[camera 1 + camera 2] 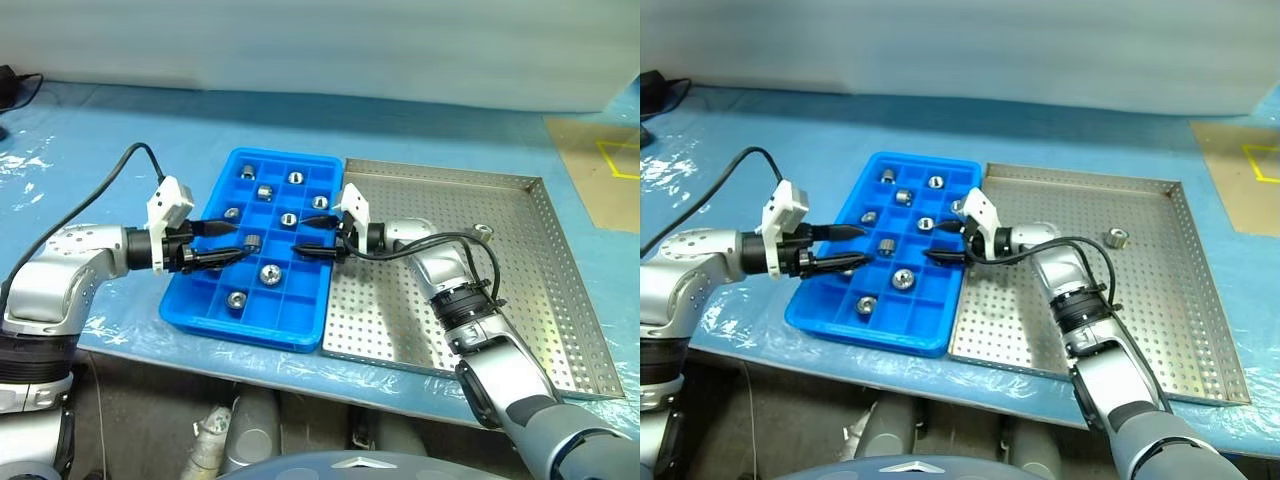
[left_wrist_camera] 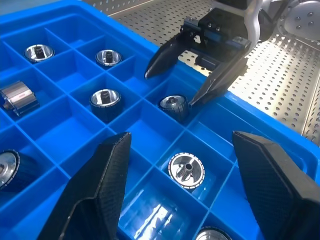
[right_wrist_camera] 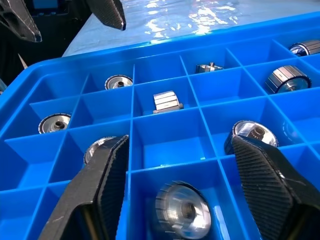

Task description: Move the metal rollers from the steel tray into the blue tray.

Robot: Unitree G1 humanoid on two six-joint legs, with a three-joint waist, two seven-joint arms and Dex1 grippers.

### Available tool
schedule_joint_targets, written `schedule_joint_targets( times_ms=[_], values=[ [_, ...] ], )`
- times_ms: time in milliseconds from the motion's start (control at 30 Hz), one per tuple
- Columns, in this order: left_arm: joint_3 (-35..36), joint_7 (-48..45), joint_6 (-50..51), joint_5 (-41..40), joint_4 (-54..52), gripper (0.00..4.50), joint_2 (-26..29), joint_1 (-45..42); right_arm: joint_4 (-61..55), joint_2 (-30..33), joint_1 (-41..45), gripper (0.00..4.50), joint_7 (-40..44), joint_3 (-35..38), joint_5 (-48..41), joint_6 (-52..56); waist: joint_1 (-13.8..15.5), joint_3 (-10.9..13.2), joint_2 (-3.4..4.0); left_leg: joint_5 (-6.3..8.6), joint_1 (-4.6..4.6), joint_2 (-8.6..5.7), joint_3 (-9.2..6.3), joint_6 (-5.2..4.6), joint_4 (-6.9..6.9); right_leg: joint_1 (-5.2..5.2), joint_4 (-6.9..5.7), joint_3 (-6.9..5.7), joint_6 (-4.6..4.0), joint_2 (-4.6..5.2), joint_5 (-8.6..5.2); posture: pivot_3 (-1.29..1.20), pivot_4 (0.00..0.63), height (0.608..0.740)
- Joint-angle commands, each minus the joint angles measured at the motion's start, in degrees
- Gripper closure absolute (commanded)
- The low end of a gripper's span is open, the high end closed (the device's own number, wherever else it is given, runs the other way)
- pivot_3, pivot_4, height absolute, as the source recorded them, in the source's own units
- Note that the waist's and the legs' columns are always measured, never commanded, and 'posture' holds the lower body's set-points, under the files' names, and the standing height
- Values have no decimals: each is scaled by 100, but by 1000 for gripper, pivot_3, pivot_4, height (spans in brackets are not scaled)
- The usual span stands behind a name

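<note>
The blue tray lies left of the steel tray, edges touching. Several metal rollers sit in its square compartments. One roller rests on the perforated steel base near the far rim. My left gripper hovers open over the tray's middle, pointing right, with a roller in the compartment below its fingers. My right gripper faces it from the right, open and holding nothing. A roller lies in the compartment beneath it. The two grippers' tips are a short way apart.
Both trays sit on a table covered in blue plastic film, close to its front edge. A brown cardboard sheet lies at the far right. A black cable arcs above my left arm.
</note>
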State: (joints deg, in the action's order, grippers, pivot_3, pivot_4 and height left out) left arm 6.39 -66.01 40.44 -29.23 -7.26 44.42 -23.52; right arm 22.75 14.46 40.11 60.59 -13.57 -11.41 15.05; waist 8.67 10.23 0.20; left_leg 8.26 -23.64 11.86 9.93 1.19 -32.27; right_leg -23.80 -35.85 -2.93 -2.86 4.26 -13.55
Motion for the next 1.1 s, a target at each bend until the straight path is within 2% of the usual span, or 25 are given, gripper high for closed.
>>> schedule_joint_targets(
  times_ms=[33,100,233,300,500,633,733,933,1100],
  values=[
    [-19,-82,-207,-55,179,1103,40,-323,-296,26,-45,1324,-183,197,-60,-40,-4,0,0,0,0,0,1,1,0,0,-1,0,0,0,0,170,150,740],
    [-58,-110,-279,-39,367,1103,17,-524,-329,68,-75,1324,-288,229,-14,-97,-9,0,0,-3,1,0,3,5,-1,0,-2,1,0,0,0,156,150,740],
    [-414,-360,-734,202,1501,1103,-284,-1729,-612,290,-168,1324,-671,756,-229,112,15,0,-1,-14,-2,-2,6,22,-2,6,-5,-2,1,0,0,48,150,740],
    [-603,-483,-966,356,1911,1103,-423,-2024,-654,358,-210,1324,-861,928,-222,118,-40,0,-2,-15,2,-5,7,25,-7,15,-3,3,4,2,2,-1,150,740],
    [-1127,-920,-1821,798,3407,1103,-1320,-3085,-719,781,-500,1324,-1857,1842,-168,-23,-197,0,-4,-12,29,-10,10,19,-4,47,8,5,5,1,3,-155,150,740],
    [-1428,-1283,-2421,1088,4282,1103,-1990,-3631,-671,1016,-909,1324,-2873,2423,87,-310,-335,-1,-5,-7,27,-20,10,8,-7,47,7,4,6,-4,4,-241,150,740],
    [-1515,-1516,-2765,1252,4868,1103,-2385,-3979,-826,1118,-1237,1324,-3215,2682,78,-370,-483,-1,-5,-6,25,-25,12,-25,-13,48,10,5,7,-4,4,-288,150,740],
    [-1702,-1878,-3462,1629,5867,1103,-3130,-4338,-1285,1143,-1937,1324,-3559,2815,70,-341,-752,-1,-4,18,23,-26,17,-70,-24,50,16,6,7,-5,4,-374,150,740],
    [-1597,-1980,-3612,1742,6218,1103,-3380,-4448,-1490,992,-2122,1324,-3729,2686,65,-297,-927,-1,-3,22,23,-20,19,-77,-40,52,14,6,6,-9,4,-396,150,740]
  ],
)
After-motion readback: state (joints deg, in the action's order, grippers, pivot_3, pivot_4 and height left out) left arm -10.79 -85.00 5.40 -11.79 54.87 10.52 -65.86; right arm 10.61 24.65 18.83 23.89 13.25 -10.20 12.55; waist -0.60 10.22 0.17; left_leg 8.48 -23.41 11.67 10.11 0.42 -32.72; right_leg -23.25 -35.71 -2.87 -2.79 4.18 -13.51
